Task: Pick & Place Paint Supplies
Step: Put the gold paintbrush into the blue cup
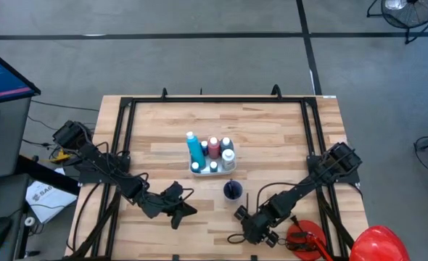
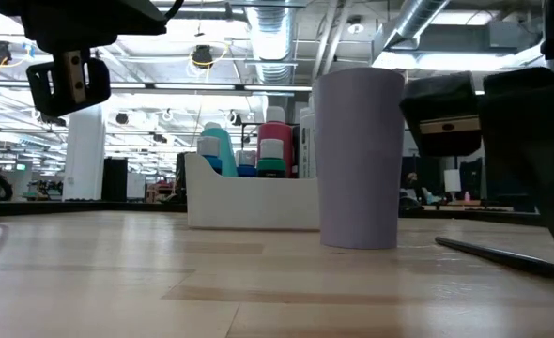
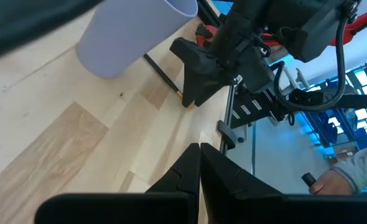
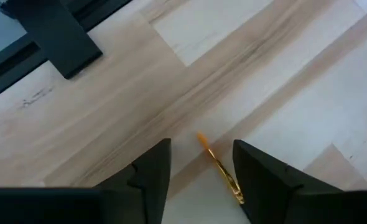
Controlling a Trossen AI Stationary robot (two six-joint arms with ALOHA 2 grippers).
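A thin dark-handled brush (image 2: 502, 255) lies flat on the table to the right of a lilac cup (image 2: 357, 155). Its gold-coloured end (image 4: 219, 167) lies between the fingers of my right gripper (image 4: 202, 174), which points steeply down over it. The gripper is open and I see no touch. A white tray (image 1: 199, 168) at the table's middle holds several upright paint bottles (image 1: 212, 148). My left gripper (image 3: 199, 168) hovers shut and empty near the front left (image 1: 181, 210).
A red tool with a black handle (image 1: 305, 239) and a red dome (image 1: 379, 243) sit at the front right corner. A black frame (image 1: 127, 109) rings the tabletop. Bare wood lies left of the tray. A person's hand (image 3: 333, 180) shows beyond the table.
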